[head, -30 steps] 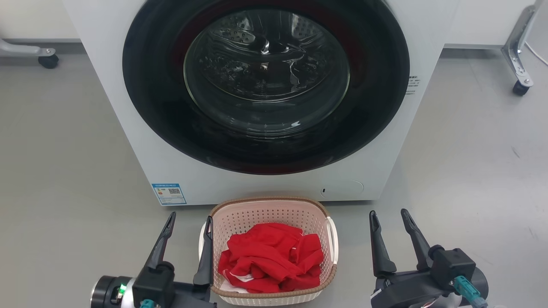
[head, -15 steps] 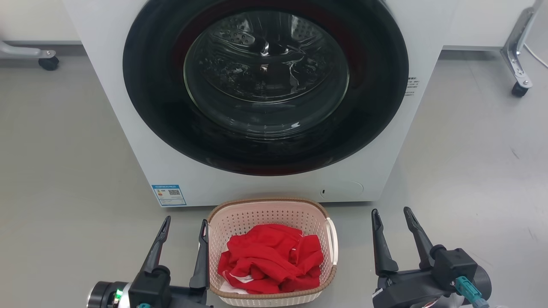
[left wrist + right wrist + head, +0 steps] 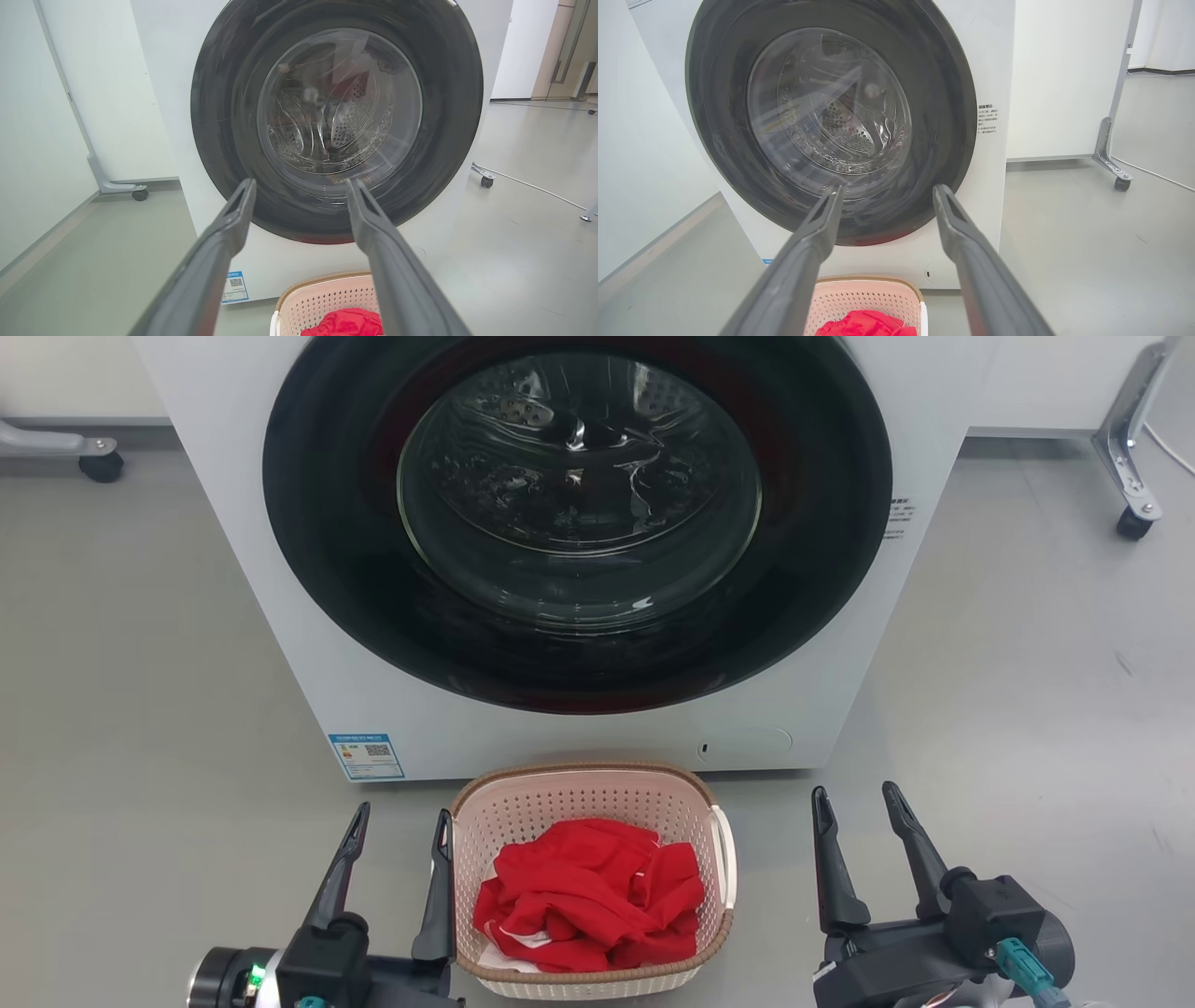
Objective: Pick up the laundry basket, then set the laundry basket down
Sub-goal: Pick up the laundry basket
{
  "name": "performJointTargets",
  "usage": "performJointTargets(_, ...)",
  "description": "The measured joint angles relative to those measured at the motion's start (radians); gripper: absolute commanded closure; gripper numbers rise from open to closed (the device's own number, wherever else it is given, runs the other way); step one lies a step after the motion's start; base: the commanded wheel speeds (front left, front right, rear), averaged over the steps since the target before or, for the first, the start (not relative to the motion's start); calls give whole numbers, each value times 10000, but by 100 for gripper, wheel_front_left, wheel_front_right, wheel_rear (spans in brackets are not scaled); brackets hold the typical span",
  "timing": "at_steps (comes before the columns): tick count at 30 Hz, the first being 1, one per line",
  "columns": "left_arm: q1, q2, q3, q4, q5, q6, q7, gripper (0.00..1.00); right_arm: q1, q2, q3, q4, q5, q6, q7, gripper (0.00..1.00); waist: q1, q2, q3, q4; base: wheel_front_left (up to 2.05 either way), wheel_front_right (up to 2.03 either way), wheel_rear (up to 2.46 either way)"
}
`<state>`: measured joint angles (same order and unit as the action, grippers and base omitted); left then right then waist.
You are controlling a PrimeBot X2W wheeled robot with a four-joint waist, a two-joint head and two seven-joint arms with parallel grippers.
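The laundry basket (image 3: 560,798) is pale pink with a brown woven-look rim and white side handles, and stands on the floor just before the washer, holding red cloth (image 3: 588,896). My left gripper (image 3: 400,819) is open at the basket's left side, its inner finger close to the left rim. A short gap to the right of the basket, my right gripper (image 3: 854,800) is open and holds nothing. The left wrist view has the basket (image 3: 322,298) at its bottom edge under the right finger; the right wrist view has the basket (image 3: 868,294) between the fingers at the bottom.
The white washer (image 3: 280,616) with its round dark glass door (image 3: 579,504) shut stands directly behind the basket. Grey floor (image 3: 140,709) spreads on both sides. Caster legs of white panels stand at far left (image 3: 101,465) and far right (image 3: 1131,523).
My left gripper has moved only very slightly left, still close to the basket's left rim. The right gripper has barely moved. The basket stays in place.
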<state>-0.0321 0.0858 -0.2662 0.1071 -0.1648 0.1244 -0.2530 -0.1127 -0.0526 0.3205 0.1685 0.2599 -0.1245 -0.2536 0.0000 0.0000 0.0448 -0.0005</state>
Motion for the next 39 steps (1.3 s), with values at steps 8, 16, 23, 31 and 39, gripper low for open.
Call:
performJointTargets(8,-6,-25,46,-186,23,0,0,0,-1,0,-46,-207,-73,0,-2,0,0,0,305,-9,0,0,0)
performJointTargets(16,-198,-77,125,-337,81,0,0,0,-83,2,-148,-454,-138,0,-2,0,0,1,910,-13,0,0,0)
performJointTargets(23,-937,-109,274,-322,84,0,0,0,-864,2,-324,-510,-140,8,-2,0,2,1,1606,-13,0,0,0)
performJointTargets(31,-2071,-198,545,245,35,0,0,0,-2050,-6,-593,67,-138,107,-6,0,2,1,2692,-4,0,0,0)
performJointTargets(39,-3204,-245,583,1216,-58,-2,2,0,-3350,-73,-654,1028,-142,324,-31,0,3,1,3988,2,0,0,0)
